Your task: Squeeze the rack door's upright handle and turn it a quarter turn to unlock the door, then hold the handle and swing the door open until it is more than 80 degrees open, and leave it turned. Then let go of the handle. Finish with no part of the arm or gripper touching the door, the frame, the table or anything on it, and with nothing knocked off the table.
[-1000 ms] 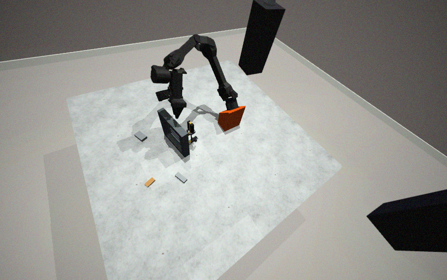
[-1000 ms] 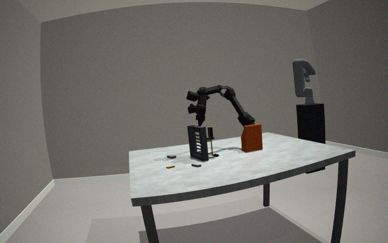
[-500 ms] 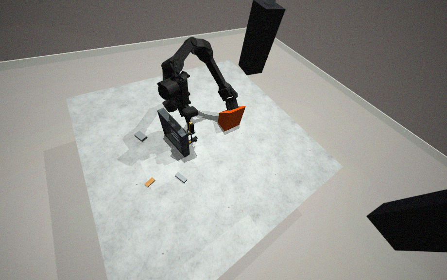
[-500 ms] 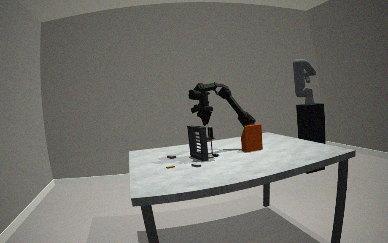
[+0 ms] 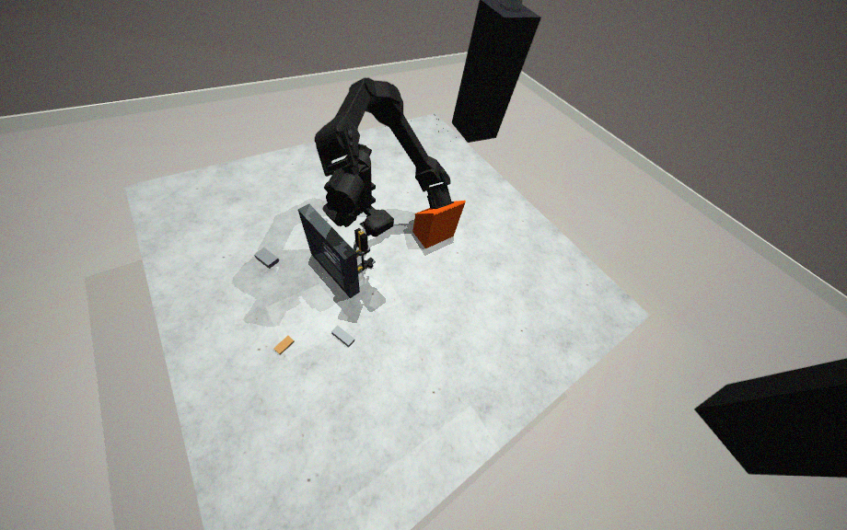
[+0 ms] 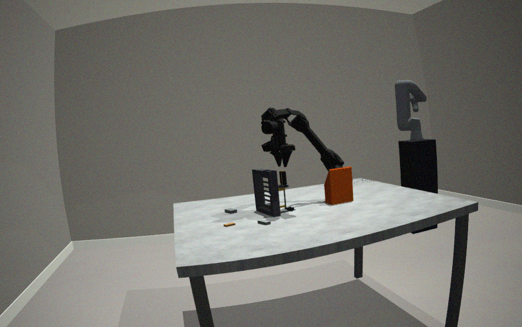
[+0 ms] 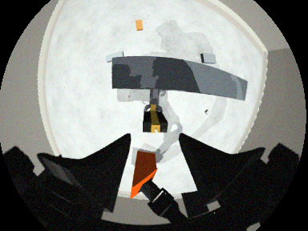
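The dark frame (image 5: 329, 232) (image 6: 274, 194) (image 7: 132, 74) stands upright on the table. Its slatted door (image 6: 261, 192) appears shut in the frame. The upright handle (image 5: 360, 234) (image 6: 283, 178) (image 7: 148, 123), black with a yellow stripe, stands on the arm's side of the frame. In the wrist view the stripe points away from the frame. My gripper (image 6: 282, 166) (image 7: 156, 137) points down just above the handle. Its fingers are open and empty, one to each side of the handle in the wrist view, slightly nearer the arm's base. In the top view the fingertips are hard to make out.
An orange block (image 5: 439, 224) (image 6: 339, 187) (image 7: 145, 164) stands at the arm's base. Two small grey blocks (image 5: 266, 257) (image 5: 342, 336) (image 6: 230, 210) (image 6: 264, 222) and a small orange block (image 5: 284, 344) (image 6: 229, 224) (image 7: 139, 25) lie beyond the frame.
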{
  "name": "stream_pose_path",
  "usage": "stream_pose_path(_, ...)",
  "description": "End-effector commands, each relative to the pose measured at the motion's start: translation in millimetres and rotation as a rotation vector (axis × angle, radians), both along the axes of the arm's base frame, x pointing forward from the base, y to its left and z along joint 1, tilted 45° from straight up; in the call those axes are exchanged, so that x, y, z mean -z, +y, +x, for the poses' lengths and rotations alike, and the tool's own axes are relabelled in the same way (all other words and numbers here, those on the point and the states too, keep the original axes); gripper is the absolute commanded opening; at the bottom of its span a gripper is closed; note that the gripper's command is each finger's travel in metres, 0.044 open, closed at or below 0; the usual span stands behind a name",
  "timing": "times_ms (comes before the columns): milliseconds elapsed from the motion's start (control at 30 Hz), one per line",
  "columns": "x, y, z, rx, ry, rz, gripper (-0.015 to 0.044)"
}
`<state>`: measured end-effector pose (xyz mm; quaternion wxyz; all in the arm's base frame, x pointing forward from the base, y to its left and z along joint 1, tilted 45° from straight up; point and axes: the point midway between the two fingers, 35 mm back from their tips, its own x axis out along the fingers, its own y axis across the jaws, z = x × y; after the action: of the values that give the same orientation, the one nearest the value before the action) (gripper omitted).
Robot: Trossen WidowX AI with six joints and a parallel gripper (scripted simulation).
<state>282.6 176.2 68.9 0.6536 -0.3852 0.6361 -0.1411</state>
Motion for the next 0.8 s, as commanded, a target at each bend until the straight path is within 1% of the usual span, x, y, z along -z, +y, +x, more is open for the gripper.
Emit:
stream_pose_path(0,1,-2,2,-0.001,-0.005,-0.006,0.0290)
stream_pose_path(767,29,-26,9,-0.001,-0.006,-0.006,0.0290)
